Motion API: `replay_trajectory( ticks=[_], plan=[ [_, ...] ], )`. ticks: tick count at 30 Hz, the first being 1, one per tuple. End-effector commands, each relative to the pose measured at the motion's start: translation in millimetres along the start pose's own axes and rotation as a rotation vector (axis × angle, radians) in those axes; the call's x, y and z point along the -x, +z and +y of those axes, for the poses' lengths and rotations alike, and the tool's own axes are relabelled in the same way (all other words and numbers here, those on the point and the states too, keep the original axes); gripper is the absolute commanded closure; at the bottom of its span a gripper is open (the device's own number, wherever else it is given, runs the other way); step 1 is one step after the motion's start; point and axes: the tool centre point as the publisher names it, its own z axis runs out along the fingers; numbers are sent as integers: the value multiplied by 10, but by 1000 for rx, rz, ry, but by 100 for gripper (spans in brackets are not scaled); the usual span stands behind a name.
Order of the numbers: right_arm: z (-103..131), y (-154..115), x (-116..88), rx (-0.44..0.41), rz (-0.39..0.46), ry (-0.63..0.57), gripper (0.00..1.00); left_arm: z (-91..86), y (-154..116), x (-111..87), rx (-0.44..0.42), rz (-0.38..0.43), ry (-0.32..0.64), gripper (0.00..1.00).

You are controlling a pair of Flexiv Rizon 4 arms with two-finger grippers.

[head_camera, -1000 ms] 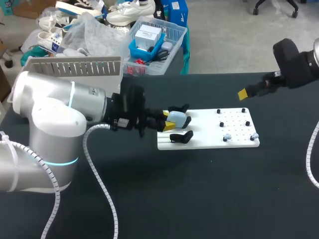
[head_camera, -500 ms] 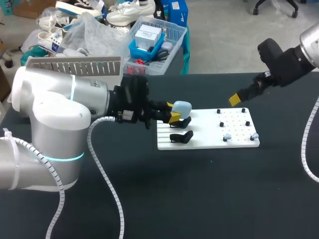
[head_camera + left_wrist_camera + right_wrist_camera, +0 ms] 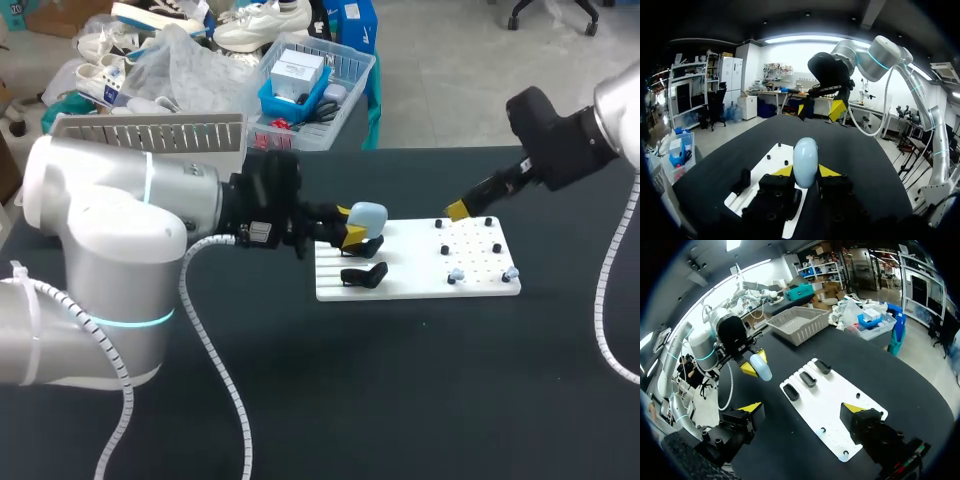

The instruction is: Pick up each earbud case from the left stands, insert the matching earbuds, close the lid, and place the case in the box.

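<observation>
My left gripper (image 3: 348, 224) pinches the pale blue case (image 3: 368, 215) between its two yellow tips, one on each side. The case stands upright and sticks out past the tips. It hangs above the left part of the white board (image 3: 420, 285), over the black stands (image 3: 363, 274) and clear of them.

My right gripper (image 3: 460, 209) hovers over the far edge of the board, right of the case and well apart from it. Its fingers are spread wide with nothing between them.

The left wrist view shows the grip closely: the case (image 3: 805, 161) sits squarely between the tips, with my right gripper (image 3: 821, 107) ahead of it. The right wrist view looks down over the whole board (image 3: 840, 410) and shows all three stands (image 3: 807, 379) bare, whereas the head view shows only two. It also shows the case (image 3: 761, 367) lifted off the board.

There is one case, three stands, and two small pale earbuds (image 3: 456, 273) near the board's near right edge. A grey basket (image 3: 150, 130) sits at the far left of the table (image 3: 400, 400).
</observation>
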Motion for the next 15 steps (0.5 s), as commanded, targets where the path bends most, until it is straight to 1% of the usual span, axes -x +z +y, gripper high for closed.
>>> replay_trajectory(
  ticks=[1,5,8,15],
  plan=[
    [8,123,52,38,5,-17,0,36,59,78,8,-2,-14,100],
    [44,175,77,50,7,-20,0,58,110,153,12,-10,-31,100],
    [67,202,101,54,8,-24,0,30,144,198,13,-15,-32,100],
    [117,267,150,64,4,-37,0,-20,212,224,1,-24,-21,100]
  ],
)
